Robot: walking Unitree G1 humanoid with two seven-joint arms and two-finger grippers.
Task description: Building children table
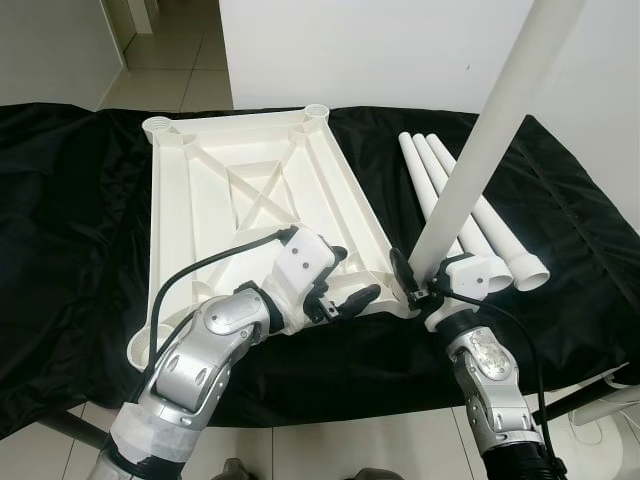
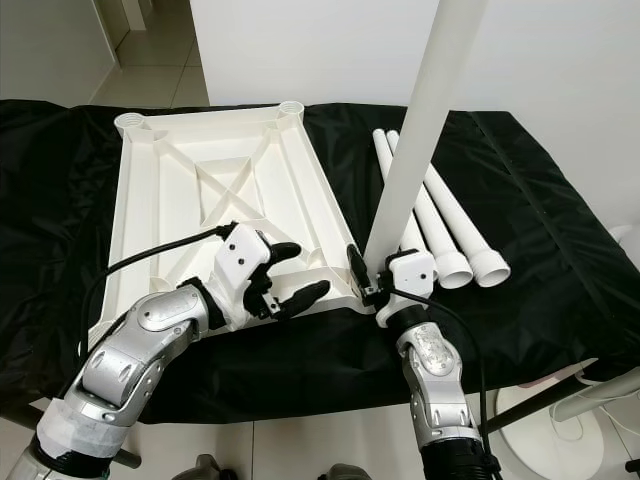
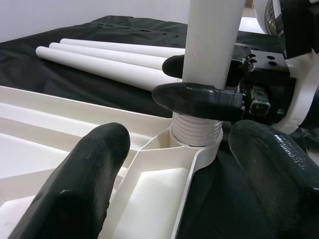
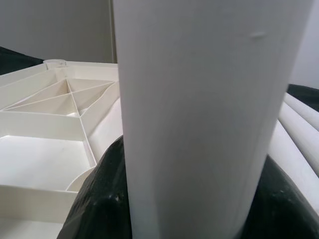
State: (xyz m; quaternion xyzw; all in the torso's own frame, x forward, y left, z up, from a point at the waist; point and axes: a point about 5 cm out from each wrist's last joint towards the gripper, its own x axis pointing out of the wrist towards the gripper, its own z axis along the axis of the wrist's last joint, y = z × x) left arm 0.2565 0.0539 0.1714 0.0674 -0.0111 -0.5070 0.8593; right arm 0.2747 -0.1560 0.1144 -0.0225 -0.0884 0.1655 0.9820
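Note:
The white tabletop point(image 1: 250, 190) lies upside down on the black cloth, ribs facing up. A white leg point(image 1: 490, 130) stands upright with its threaded end point(image 3: 197, 132) in the near right corner socket. My right gripper point(image 1: 422, 283) is shut on this leg just above the socket; in the right wrist view the leg point(image 4: 199, 119) sits between its black fingers point(image 4: 102, 199). My left gripper point(image 1: 352, 277) is open over the tabletop's near edge, just left of that corner, holding nothing. Its fingers point(image 3: 84, 184) frame the socket in the left wrist view.
Three loose white legs point(image 2: 450, 230) lie side by side on the cloth right of the tabletop. The black cloth point(image 1: 70, 200) hangs over the near edge. A white stand point(image 1: 610, 400) is on the floor at the lower right. A white wall point(image 1: 400, 50) rises behind.

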